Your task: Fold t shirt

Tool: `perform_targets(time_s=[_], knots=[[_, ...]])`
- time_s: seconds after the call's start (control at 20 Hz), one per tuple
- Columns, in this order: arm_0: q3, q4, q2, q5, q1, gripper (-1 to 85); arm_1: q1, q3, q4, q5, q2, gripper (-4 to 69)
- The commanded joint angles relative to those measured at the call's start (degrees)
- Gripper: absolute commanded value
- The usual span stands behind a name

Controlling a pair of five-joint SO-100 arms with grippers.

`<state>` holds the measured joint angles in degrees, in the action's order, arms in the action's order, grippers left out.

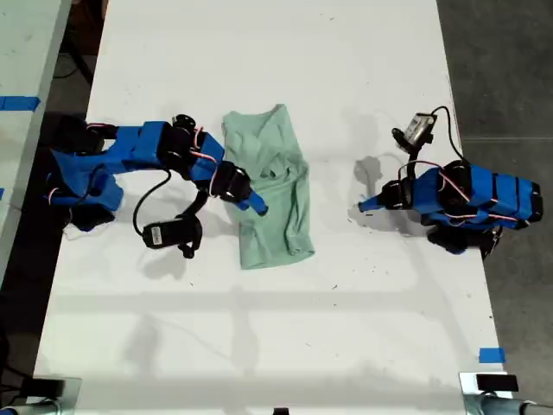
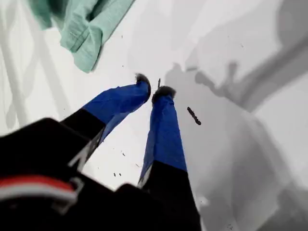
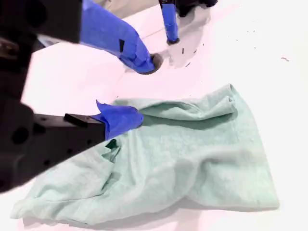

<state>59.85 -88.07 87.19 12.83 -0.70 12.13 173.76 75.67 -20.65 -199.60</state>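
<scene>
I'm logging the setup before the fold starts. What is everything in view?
Pale mint-green wrinkled cloth t shirt: one, crumpled at the middle of the table.
White flat table: one, under everything.
Blue tape strips: two, one near the exterior view's lower right, one on the neighbouring surface at its left edge.
Dark floor: along the exterior view's right.
My first gripper: one, blue, exterior view's right, over bare table, nearly shut, empty.
My second gripper: one, blue, exterior view's left, open, one finger over the shirt.
</scene>
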Motion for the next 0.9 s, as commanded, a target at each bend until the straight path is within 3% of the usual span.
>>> perform_targets(time_s=[0.0,0.2,0.35,0.55,0.85], knots=[[1.6,-0.3,5.5,-1.0,-0.5,13.9,0.4,4.5,0.4,-1.1,-1.0,5.2],[3.0,-2.1,3.0,-2.1,0.4,13.1,0.2,4.5,0.4,-1.0,-1.0,5.2],[21.9,-2.0,23.4,-6.3,-1.1,13.1,0.5,4.5,0.4,-1.4,-1.0,5.2],[67.4,14.8,66.5,-10.3,-6.3,12.2,0.6,4.5,0.3,-1.3,-1.0,5.2],[107.6,41.5,82.0,-15.6,-4.7,10.9,0.4,4.6,0.3,-1.0,-1.0,5.2]])
